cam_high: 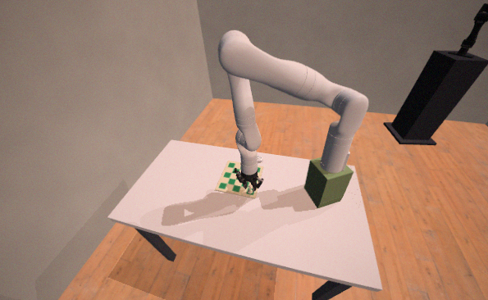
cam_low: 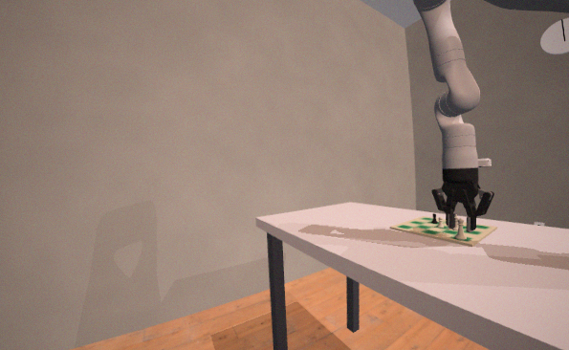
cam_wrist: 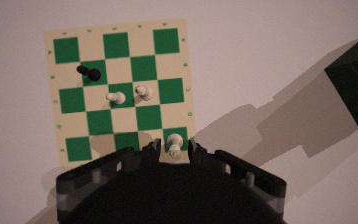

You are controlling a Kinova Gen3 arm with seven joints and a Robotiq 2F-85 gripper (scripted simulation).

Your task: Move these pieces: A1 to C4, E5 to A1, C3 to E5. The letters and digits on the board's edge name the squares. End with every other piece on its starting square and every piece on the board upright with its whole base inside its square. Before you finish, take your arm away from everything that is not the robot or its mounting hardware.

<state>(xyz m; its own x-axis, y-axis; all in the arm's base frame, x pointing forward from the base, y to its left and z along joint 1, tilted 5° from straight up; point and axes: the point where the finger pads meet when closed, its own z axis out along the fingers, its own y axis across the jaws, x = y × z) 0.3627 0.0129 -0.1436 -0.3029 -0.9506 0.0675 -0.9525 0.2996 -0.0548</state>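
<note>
A small green-and-cream chessboard (cam_high: 223, 180) (cam_low: 481, 234) (cam_wrist: 52, 102) lies on the white table (cam_high: 207, 229). A white piece (cam_wrist: 175, 142) (cam_low: 460, 229) (cam_high: 249, 190) stands upright on the corner square nearest the wrist camera. My gripper (cam_wrist: 174, 145) (cam_low: 461, 221) (cam_high: 251, 184) is low over this corner. Its fingers are partly open, one on each side of the white piece, with a gap to it. Two more white pieces (cam_wrist: 116, 97) (cam_wrist: 144, 92) stand near the board's middle. A black piece (cam_wrist: 92, 74) (cam_low: 434, 218) stands farther back.
The arm's green base block (cam_high: 328, 186) (cam_wrist: 356, 85) stands on the table to the right of the board. A black pedestal (cam_high: 436, 94) stands on the floor far behind. The table edge runs close to the board's back in the exterior view.
</note>
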